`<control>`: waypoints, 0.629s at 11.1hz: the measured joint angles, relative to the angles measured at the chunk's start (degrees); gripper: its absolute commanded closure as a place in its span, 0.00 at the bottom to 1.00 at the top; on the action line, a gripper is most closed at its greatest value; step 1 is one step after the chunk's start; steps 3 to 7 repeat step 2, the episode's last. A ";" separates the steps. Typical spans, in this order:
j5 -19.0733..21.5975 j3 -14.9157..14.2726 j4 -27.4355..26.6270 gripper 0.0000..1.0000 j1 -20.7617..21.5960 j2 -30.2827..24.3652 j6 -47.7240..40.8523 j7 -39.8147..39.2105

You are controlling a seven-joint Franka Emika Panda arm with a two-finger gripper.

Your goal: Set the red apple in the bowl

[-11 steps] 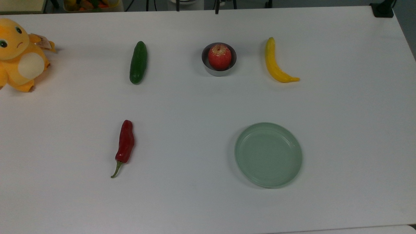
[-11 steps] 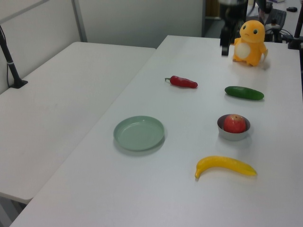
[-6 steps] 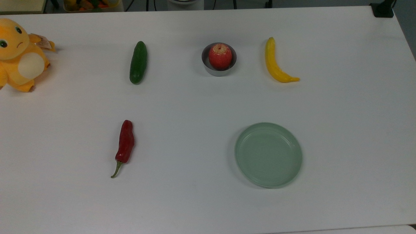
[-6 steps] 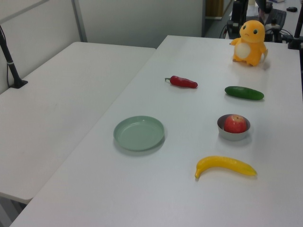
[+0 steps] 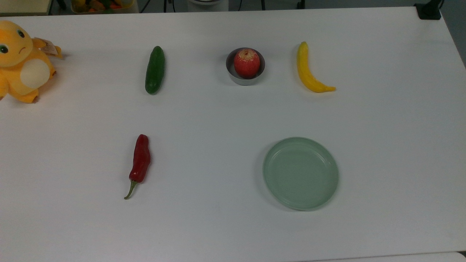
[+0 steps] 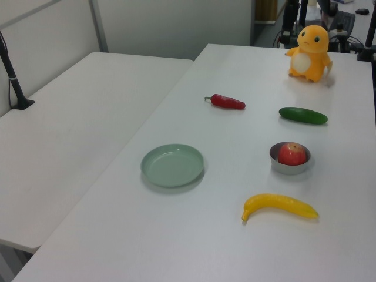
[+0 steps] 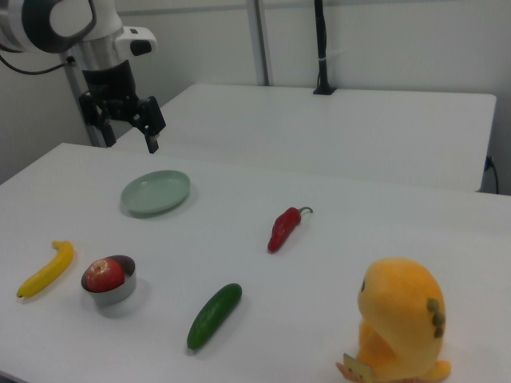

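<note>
My gripper (image 7: 128, 120) hangs in the upper left of the right view, raised above the far edge of the white table (image 7: 263, 295), its two fingers (image 7: 152, 128) spread apart with nothing between them. Lower in the frame sits the green plate (image 7: 156, 191), then further down at the lower left the bowl (image 7: 109, 288) with the red apple (image 7: 104, 274) resting inside it, the banana (image 7: 46, 269) just beside it at the frame's left edge. In the top view the apple (image 5: 247, 63) fills the bowl (image 5: 245, 66) at upper centre, between the cucumber (image 5: 155, 69) and the banana (image 5: 308, 69); the chili pepper (image 5: 139, 162) lies lower left, the plate (image 5: 300, 173) lower right, the orange plush toy (image 5: 22, 62) at the upper left edge. A second white table (image 6: 64, 135) stands alongside in the left view's left half, pale walls behind. Compared with half a second ago, nothing on the table has shifted.
</note>
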 measured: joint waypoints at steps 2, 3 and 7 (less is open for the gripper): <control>0.00 0.00 -0.16 0.00 0.01 0.19 0.55 -0.48; 0.00 0.00 -0.16 0.00 0.01 0.19 0.55 -0.48; 0.00 0.00 -0.16 0.00 0.01 0.19 0.55 -0.48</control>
